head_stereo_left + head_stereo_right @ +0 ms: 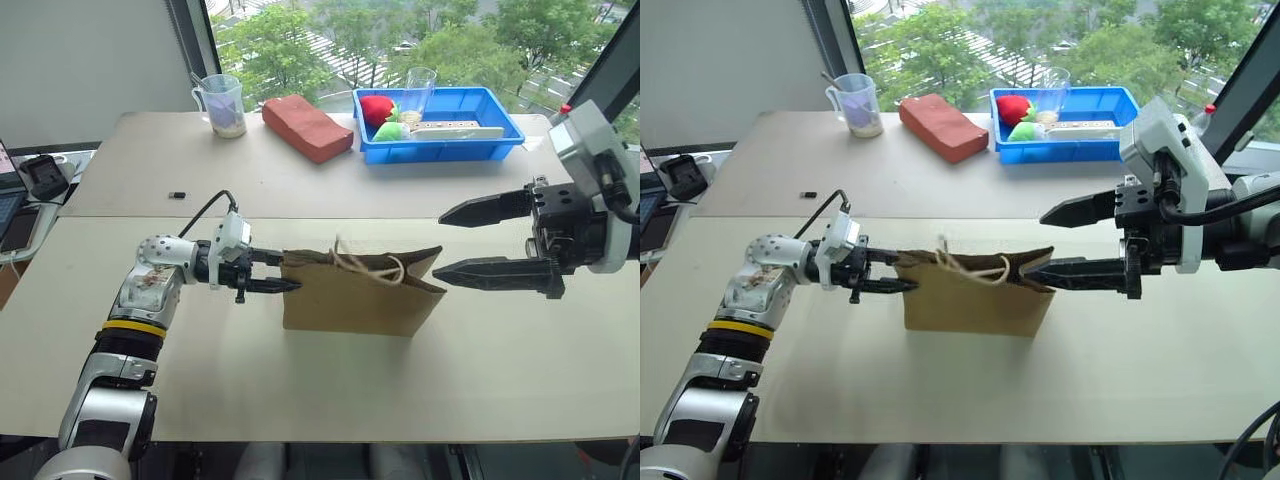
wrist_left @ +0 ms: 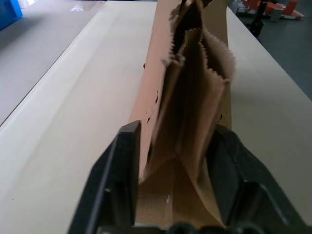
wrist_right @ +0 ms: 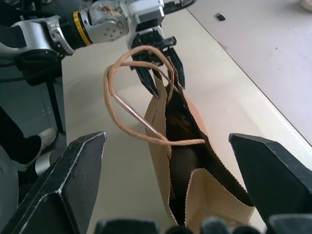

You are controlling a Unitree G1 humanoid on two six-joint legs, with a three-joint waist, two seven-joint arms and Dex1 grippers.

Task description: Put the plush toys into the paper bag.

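On the tabletop [image 1: 500, 380]: the paper bag [image 1: 350, 300] stands upright, mouth open.
Left gripper [image 1: 280, 272]: fingers either side of the bag's end fold, slightly apart.
Right gripper [image 1: 455, 242]: fingers wide apart, just beside the bag's other end.
Inside bag: something dark, unclear.

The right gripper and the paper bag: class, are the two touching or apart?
Apart. In the right wrist view the right gripper has its jaws wide open on either side of the paper bag, with table visible between each jaw and the bag.
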